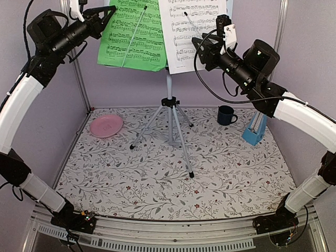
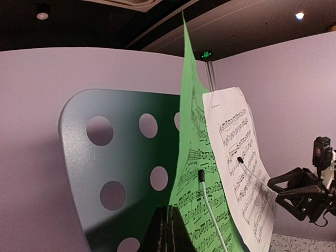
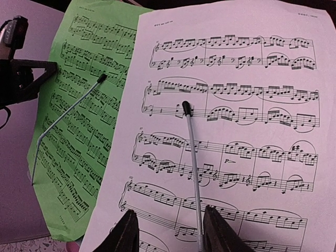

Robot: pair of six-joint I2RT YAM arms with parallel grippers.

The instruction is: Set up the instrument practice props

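Our left gripper (image 2: 165, 231) is pinched shut on the edge of the limp green sheet-music page (image 1: 134, 37). It leans on the one pale grey perforated metal music stand (image 2: 105, 157) beside one white sheet-music page (image 1: 191, 26). We count two flimsy sheets, best held by their edges. Our right gripper (image 1: 200, 46) stands parted before the white one. One rigid light-blue pyramid metronome (image 1: 255, 128) sits far right.

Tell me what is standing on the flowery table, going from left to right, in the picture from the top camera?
pink plate → silver tripod of the music stand → dark blue mug → light-blue metronome
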